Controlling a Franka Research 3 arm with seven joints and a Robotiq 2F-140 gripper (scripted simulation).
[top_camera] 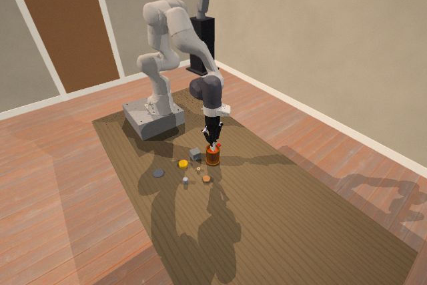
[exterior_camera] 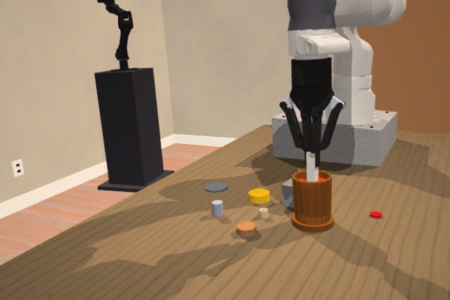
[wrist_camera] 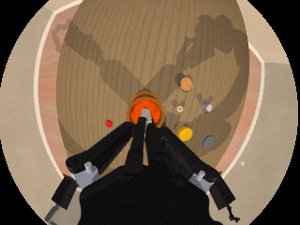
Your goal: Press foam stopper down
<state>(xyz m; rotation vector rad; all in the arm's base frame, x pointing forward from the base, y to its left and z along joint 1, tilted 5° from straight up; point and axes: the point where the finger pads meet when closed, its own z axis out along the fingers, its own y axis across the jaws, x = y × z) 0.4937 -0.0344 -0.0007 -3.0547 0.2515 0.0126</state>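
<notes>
The gripper (exterior_camera: 311,176) pointed straight down into the brown jar (exterior_camera: 312,202), its fingers (exterior_camera: 313,166) closed on a pale block, the block's lower end pushed onto the orange foam stopper (exterior_camera: 323,179), which sat a little below the rim. The jar stood upright on the worktop (exterior_camera: 363,253), touching or just beside a grey cube (top_camera: 195,153). A yellow disc (exterior_camera: 259,195), grey disc (exterior_camera: 216,187), grey cylinder (exterior_camera: 217,208), small tan ring (exterior_camera: 263,212) and cork-coloured disc (exterior_camera: 246,228) lay near on one side, a small red disc (exterior_camera: 375,214) apart on the other.
</notes>
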